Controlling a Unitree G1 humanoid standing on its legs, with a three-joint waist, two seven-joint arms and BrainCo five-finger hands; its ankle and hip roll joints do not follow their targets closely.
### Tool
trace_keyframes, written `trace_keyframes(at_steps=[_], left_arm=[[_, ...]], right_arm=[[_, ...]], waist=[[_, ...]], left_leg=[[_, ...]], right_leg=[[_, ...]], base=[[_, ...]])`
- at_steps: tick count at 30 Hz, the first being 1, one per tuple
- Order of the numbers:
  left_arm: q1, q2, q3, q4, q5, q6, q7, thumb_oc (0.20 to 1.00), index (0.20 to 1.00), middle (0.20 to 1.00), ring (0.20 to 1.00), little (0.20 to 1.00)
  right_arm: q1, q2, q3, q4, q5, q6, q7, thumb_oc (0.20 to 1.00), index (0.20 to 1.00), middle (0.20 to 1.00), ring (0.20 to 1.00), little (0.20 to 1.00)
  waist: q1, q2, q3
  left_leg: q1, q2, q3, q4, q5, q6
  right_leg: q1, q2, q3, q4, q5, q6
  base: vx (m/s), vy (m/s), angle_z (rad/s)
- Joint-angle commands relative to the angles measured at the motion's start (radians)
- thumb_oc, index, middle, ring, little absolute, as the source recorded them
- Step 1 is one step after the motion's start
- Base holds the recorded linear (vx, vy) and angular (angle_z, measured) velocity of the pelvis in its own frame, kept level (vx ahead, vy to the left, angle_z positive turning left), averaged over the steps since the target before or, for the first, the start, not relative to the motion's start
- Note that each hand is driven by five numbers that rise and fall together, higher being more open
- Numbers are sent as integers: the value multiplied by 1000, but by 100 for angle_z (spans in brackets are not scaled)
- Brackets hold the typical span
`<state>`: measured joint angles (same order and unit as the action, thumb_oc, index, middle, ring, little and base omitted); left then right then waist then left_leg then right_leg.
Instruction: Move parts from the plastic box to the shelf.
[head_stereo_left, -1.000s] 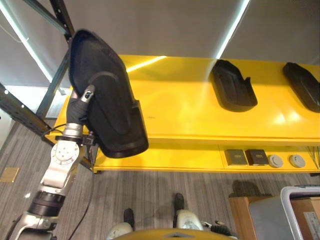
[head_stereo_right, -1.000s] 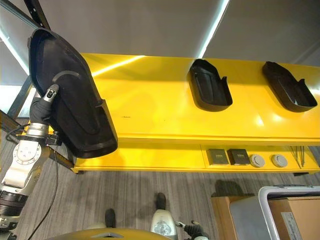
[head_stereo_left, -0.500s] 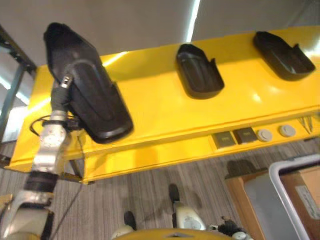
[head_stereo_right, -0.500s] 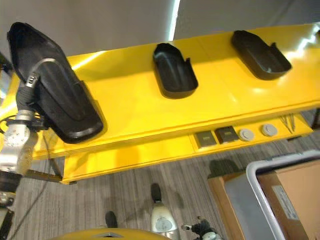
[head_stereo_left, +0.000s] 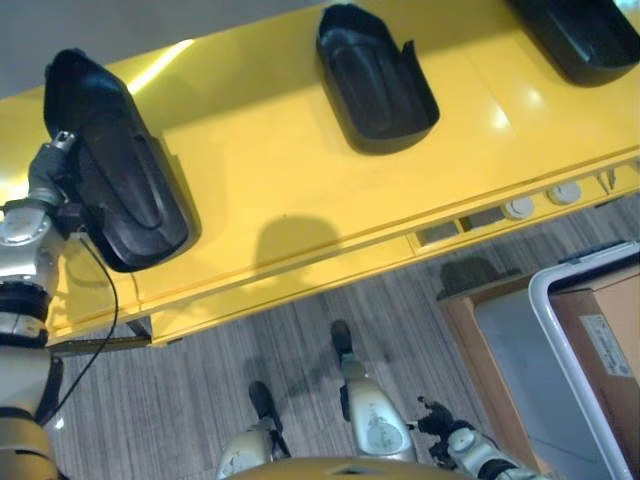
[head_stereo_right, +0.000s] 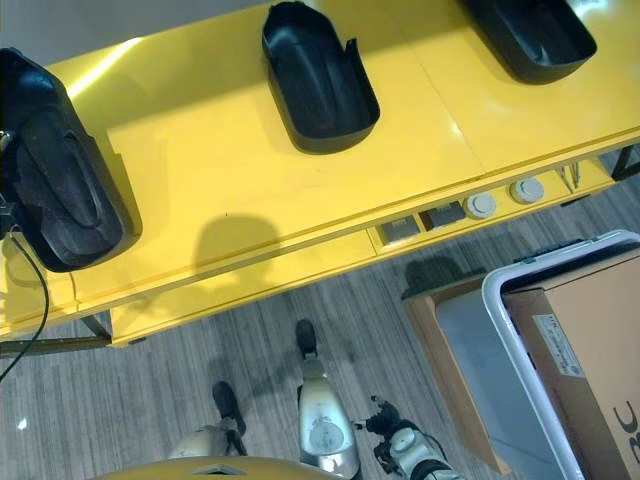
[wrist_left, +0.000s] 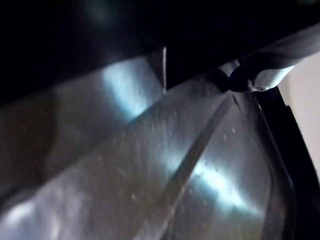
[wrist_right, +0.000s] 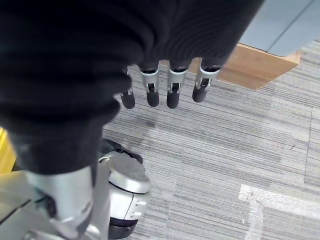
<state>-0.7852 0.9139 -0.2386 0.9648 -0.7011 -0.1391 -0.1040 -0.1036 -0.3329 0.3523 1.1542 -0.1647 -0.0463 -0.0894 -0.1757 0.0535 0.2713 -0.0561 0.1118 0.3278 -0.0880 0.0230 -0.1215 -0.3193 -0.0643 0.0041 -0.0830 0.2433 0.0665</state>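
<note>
- We have the black tray-shaped part (head_stereo_left: 115, 180) at the left end of the yellow shelf (head_stereo_left: 290, 170). Our left hand (head_stereo_left: 62, 148) is at its left edge, closed on the rim.
- We judge it should lie flat, fully inside the near lip, before release.
- Open room lies rightward, before the next part (head_stereo_left: 375, 75).
- Our right hand (wrist_right: 165, 87) hangs relaxed, empty, low above the floor.

Left arm (head_stereo_left: 20, 262): silver-grey, round joint housings, black rings btwn segments. Right hand (wrist_right: 165, 30): dark ribbed cover over back & wrist, silver fingers (wrist_right: 174, 82) w/ dark rounded tips.
</note>
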Motion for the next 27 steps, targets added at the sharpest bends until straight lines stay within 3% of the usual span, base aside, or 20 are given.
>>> trace_keyframes(at_steps=[1,17,18,19,20,27], left_arm=[[-59,73,-27,14,80,-19,-2,200,200,200,200,200],[-193,26,-174,51,171,-3,23,200,200,200,200,200],[-199,23,-181,72,197,3,32,304,304,304,304,304],[-217,19,-198,85,226,9,48,573,573,573,573,573],[-227,15,-207,91,231,11,52,1000,1000,1000,1000,1000],[-213,11,-214,81,258,18,68,1000,1000,1000,1000,1000]], right_arm=[[-16,-10,34,17,-1,-8,5,1000,1000,1000,1000,1000],[-51,-11,62,31,24,-1,-1,1000,1000,1000,1000,1000],[-54,-11,62,35,24,1,-5,1000,1000,1000,1000,1000],[-54,-10,62,41,27,3,-6,1000,1000,1000,1000,1000],[-57,-9,62,46,29,5,-6,1000,1000,1000,1000,1000],[-55,-11,65,63,30,12,-3,1000,1000,1000,1000,1000]], waist=[[-18,16,1],[-25,41,30],[-24,42,31],[-25,46,33],[-24,47,34],[-14,54,25]], left_leg=[[-14,93,-28,1,88,-49],[-58,87,-32,1,97,-54],[-56,87,-31,1,96,-54],[-52,88,-30,1,98,-54],[-50,88,-30,1,98,-54],[-41,94,-33,1,101,-56]], right_leg=[[63,-83,63,5,-46,129],[26,-98,63,3,-30,133],[28,-99,63,2,-30,133],[32,-99,60,2,-31,134],[35,-99,60,2,-32,133],[50,-99,50,-1,-37,129]], base=[[0,0,0],[-4,0,1],[7,-2,-4],[9,-8,-3],[0,0,0],[0,0,0]])
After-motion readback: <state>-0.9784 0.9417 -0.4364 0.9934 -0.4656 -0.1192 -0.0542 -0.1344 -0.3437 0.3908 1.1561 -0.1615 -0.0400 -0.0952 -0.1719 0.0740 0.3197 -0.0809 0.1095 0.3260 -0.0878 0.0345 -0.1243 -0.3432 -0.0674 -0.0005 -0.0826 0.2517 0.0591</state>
